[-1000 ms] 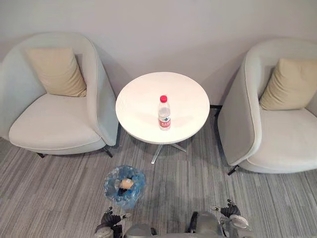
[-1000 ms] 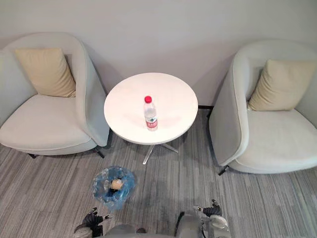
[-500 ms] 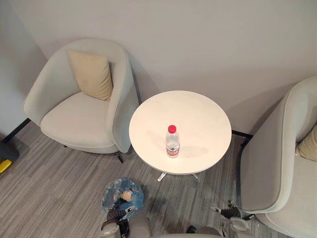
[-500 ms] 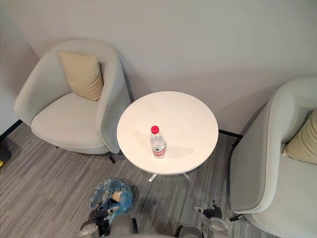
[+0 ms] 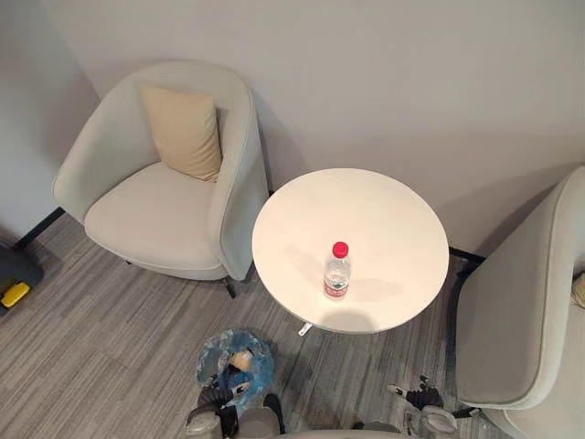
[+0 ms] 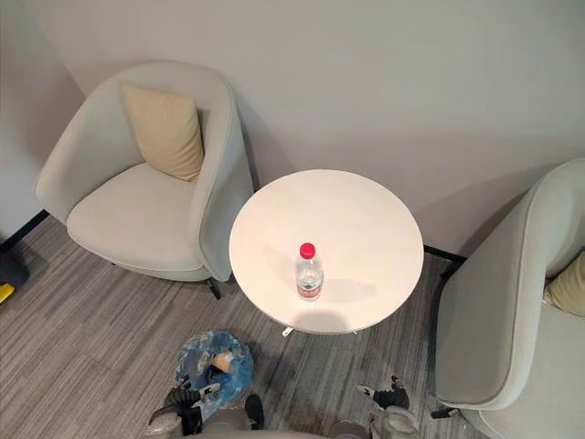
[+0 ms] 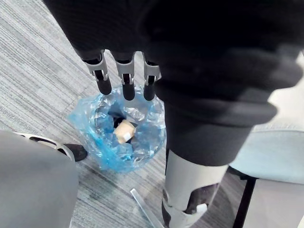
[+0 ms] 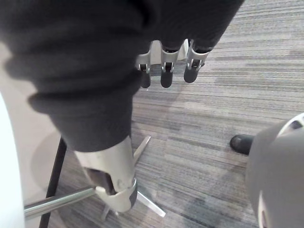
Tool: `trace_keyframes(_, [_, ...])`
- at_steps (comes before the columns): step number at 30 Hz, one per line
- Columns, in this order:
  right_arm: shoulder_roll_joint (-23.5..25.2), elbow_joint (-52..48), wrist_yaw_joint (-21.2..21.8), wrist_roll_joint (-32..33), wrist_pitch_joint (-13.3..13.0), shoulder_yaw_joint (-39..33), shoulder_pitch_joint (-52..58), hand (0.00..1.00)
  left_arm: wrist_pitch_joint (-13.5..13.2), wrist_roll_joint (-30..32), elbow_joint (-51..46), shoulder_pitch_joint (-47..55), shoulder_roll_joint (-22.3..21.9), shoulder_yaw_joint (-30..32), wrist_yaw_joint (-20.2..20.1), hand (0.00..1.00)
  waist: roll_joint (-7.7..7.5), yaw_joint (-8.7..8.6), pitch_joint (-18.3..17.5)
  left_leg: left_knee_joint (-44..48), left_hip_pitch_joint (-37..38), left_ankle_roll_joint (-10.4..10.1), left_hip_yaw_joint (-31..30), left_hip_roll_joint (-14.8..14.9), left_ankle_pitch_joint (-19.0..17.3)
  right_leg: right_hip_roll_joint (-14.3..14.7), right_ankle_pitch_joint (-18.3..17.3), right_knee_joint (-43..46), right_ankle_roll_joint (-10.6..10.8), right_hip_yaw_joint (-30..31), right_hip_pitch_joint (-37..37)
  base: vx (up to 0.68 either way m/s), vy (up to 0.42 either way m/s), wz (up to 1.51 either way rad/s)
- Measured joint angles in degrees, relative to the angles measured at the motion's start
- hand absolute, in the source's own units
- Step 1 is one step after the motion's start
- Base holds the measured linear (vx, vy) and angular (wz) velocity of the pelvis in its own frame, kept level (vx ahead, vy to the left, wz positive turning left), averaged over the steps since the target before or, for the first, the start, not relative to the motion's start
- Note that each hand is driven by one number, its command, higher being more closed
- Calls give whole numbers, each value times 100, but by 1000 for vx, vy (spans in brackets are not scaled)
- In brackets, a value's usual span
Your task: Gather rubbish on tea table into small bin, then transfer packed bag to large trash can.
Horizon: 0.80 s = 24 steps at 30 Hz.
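An armchair with a tan cushion stands left of the round white counter. On the floor off the counter's near left edge sits the small bin, lined with a blue bag that already holds a tan scrap. The left hand hangs just above it, straight-fingered and empty. A red-capped bottle stands upright towards the counter's near side, the one piece of rubbish on it, so gathering looks nearly done. Off the counter's near right edge the right hand hangs low, relaxed, holding nothing. The next move, I judge, is to raise a hand to the bottle, close round its middle and carry it to the bin.
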Motion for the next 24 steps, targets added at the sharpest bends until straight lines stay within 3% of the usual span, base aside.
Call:
trace_keyframes(7, [-239,112,-57,-103,-2,221,83,0,-1,12,169,7,225,-370,3,0,-16,3,-157,-594,171,14,-337,-33,277,179,201,-240,-63,165,-48,-47,-14,-11])
trace_keyframes(11, [-529,-1236,-94,-331,-27,806,358,0,1,62,222,115,419,-619,6,0,-2,-23,-174,-685,195,-8,-488,-91,309,217,220,-324,-42,372,-96,-40,20,-9])
trace_keyframes(15, [-858,-2833,-61,-555,-240,842,755,0,0,68,216,392,480,-639,6,0,15,-21,-260,-743,189,-8,-489,-116,321,265,224,-387,-34,577,-165,20,6,-3])
trace_keyframes(24, [-1238,-4175,380,-1074,-642,1272,1061,0,-138,284,189,560,557,-911,-9,0,1,-41,-318,-744,305,-5,-573,-105,316,329,299,-573,-48,637,38,53,-10,-1])
